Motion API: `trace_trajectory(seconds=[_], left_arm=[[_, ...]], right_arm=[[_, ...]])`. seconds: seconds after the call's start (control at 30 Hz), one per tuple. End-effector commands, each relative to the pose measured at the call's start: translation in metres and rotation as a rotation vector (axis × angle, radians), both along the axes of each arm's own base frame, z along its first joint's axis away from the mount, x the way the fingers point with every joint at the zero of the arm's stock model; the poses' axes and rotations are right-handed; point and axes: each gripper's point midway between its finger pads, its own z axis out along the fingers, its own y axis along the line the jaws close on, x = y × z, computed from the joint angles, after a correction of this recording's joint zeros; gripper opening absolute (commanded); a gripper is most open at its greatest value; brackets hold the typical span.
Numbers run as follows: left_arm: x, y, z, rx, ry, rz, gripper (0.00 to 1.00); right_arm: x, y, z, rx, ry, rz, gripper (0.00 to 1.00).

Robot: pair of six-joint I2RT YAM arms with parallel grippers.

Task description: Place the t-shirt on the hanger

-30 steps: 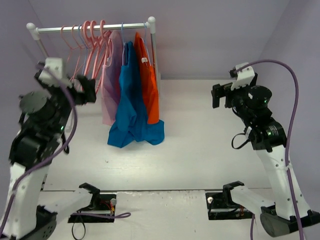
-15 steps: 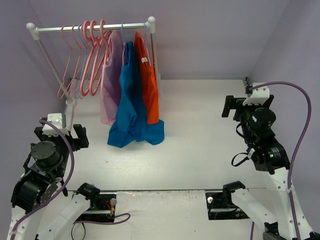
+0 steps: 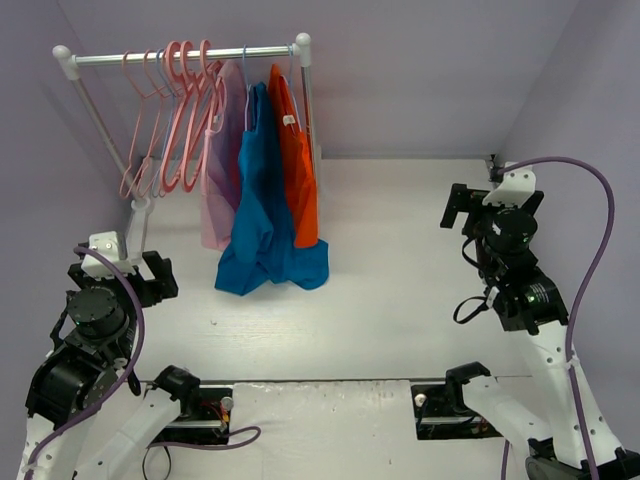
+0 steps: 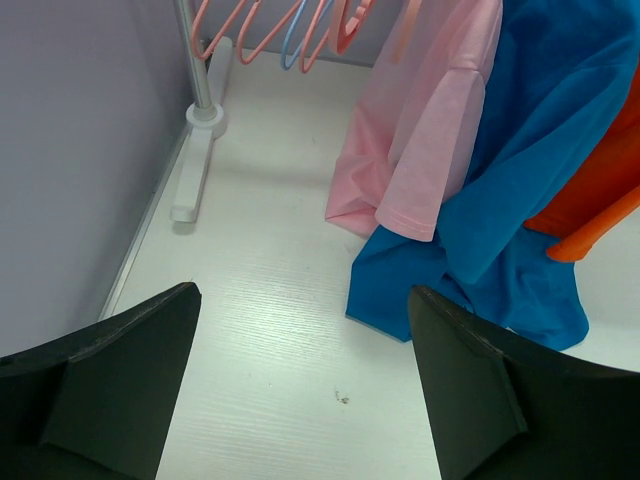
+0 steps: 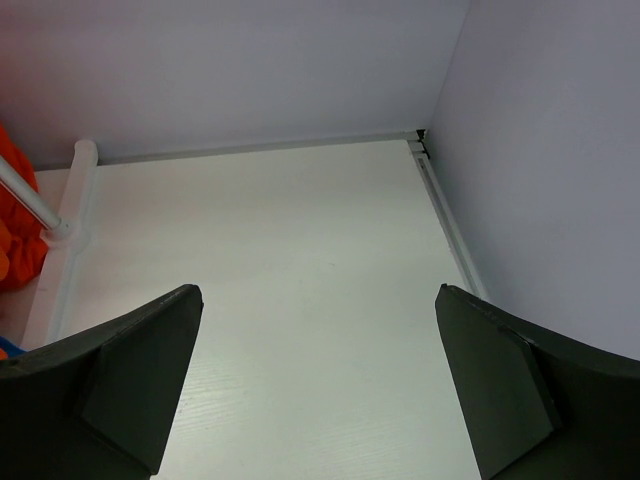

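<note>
We see bright, even light, only faint shadows on the table (image 3: 400,260); the wrist views' lower corners look dark, perhaps soft

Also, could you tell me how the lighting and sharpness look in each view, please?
Top external: soft, even light, hardly any shadows, the t-shirt sharp. Left wrist: the table crisp, the left gripper's fingers dark, their detail lost. Right wrist: the table brightly lit, almost washed out, no glare spots.

The t-shirt (image 3: 262,215) is matt cloth, the rail (image 3: 180,57) shiny metal.
</note>
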Motion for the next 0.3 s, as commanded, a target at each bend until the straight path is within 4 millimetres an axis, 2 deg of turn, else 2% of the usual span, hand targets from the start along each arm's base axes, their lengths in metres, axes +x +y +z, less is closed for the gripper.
trace_trajectory(seconds=[0.0,0.27], left_arm=[[0.0048,0.0008,0.0104,-0.024,-0.032,0.023,0.80],[0.0077,-0.0012,0.0077,-0.034,-0.023,0.026,0.80]], right_arm=[[0.0105,0.0059,0.0287,0.055,-0.105,0.003,1.00],[0.0154,0.0079,0.0325,0.053,-0.113,0.007,1.00]])
